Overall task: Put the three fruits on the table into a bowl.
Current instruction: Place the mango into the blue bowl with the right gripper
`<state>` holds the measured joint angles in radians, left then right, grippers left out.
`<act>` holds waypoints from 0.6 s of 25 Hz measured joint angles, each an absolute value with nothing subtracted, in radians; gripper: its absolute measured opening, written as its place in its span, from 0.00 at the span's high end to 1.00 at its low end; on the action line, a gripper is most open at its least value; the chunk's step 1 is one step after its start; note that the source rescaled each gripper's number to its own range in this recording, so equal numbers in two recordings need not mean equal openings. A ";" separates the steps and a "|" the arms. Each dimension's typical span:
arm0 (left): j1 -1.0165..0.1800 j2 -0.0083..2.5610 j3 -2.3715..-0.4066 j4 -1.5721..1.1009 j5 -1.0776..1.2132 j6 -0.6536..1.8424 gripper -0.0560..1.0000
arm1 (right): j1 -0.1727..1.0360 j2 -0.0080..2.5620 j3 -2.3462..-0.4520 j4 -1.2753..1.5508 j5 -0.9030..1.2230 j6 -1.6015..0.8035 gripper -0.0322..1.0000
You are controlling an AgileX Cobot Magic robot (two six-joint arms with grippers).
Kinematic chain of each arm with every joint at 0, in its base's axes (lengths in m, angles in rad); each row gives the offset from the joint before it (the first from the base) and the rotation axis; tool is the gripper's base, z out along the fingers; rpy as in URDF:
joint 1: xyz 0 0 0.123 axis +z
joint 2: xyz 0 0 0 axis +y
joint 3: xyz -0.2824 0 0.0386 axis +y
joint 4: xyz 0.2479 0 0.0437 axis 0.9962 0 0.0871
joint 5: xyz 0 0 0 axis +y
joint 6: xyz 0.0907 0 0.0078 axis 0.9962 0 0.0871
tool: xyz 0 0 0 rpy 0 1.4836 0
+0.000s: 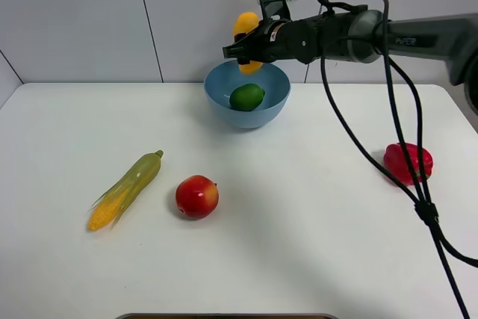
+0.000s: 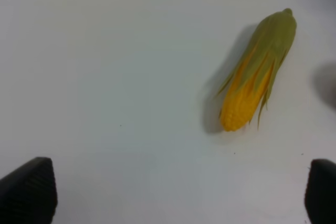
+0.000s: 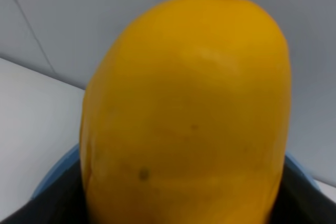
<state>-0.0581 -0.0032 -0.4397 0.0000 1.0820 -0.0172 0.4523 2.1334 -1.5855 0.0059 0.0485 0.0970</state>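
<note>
My right gripper [image 1: 243, 51] is shut on the yellow-orange mango [image 1: 246, 23], held upright just above the far rim of the light-blue bowl [image 1: 224, 107]. In the right wrist view the mango [image 3: 184, 114] fills the frame, with the bowl's rim [image 3: 52, 178] behind it. The green lime [image 1: 247, 96] lies inside the bowl. On the white table [image 1: 299, 222] the red-yellow apple [image 1: 197, 196] sits left of centre, near the front. Only the left wrist view shows my left gripper [image 2: 178, 198]. It is open over bare tabletop, its fingertips [image 2: 29, 190] far apart.
A green-husked corn cob [image 1: 125, 189] lies to the left of the apple, and it also shows beyond the left gripper as the corn cob [image 2: 257, 72]. A red bell pepper [image 1: 408, 163] sits near the table's right edge. Black cables [image 1: 418, 184] hang from the right arm across it.
</note>
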 joint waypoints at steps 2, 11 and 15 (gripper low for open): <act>-0.058 -0.003 -0.440 0.000 1.082 -0.017 0.00 | 0.455 2.166 -1.602 0.006 0.047 0.097 0.97; -0.058 -0.003 -0.440 0.000 1.082 -0.017 0.00 | 0.471 2.265 -1.613 0.006 0.049 0.096 0.97; -0.058 -0.003 -0.440 0.000 1.082 -0.016 0.00 | 0.476 2.286 -1.613 0.006 0.053 0.096 0.97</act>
<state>-0.0581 -0.0032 -0.4397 0.0000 1.0820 -0.0164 0.4755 2.2858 -1.6126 0.0059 0.0533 0.0962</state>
